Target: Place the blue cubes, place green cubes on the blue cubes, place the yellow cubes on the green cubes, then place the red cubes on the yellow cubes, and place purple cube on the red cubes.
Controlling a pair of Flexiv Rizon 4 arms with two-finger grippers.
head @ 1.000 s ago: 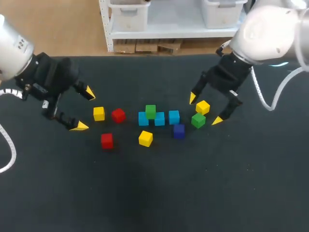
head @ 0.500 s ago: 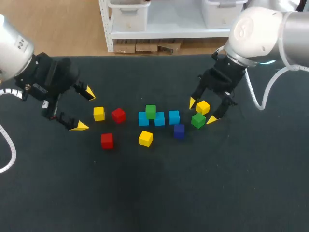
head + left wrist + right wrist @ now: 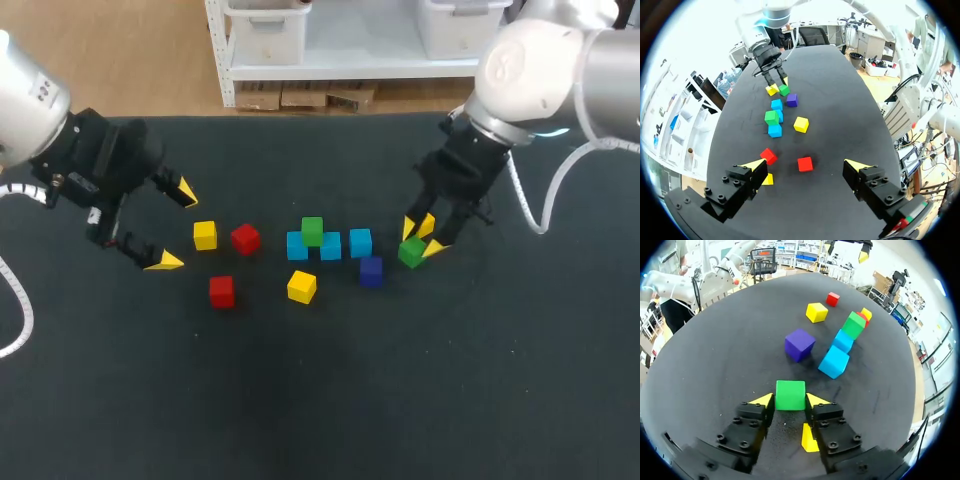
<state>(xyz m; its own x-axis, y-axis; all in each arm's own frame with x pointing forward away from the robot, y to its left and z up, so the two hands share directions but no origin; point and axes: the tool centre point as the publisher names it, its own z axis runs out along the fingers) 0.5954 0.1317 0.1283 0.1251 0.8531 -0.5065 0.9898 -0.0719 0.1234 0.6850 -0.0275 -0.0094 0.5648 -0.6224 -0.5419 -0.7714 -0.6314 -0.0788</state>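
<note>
- My right tool (image 3: 420, 238) is pinching a green cube (image 3: 411, 252); in the right wrist view both yellow tips press on opposite sides of it
- That green cube sits low over the desk (image 3: 400, 400), just right of the purple cube (image 3: 371, 271), and I cannot tell whether it is touching the surface
- A yellow cube (image 3: 424, 223) lies just behind the green one, under the right tool and partly hidden by its fingers
- Three blue cubes (image 3: 330, 246) stand in a row near the middle of the desk, and a second green cube (image 3: 312, 230) rests on top of them toward the row's left end
- The purple cube lies on the desk just in front of the row's right end
- My left tool (image 3: 175, 226) hangs over the left part of the desk with its fingers spread wide
- Just right of it is a second yellow cube (image 3: 205, 235), with a red cube (image 3: 245, 238) beside that
- A second red cube (image 3: 221, 291) and a third yellow cube (image 3: 301, 286) lie nearer to me, apart from each other
</note>
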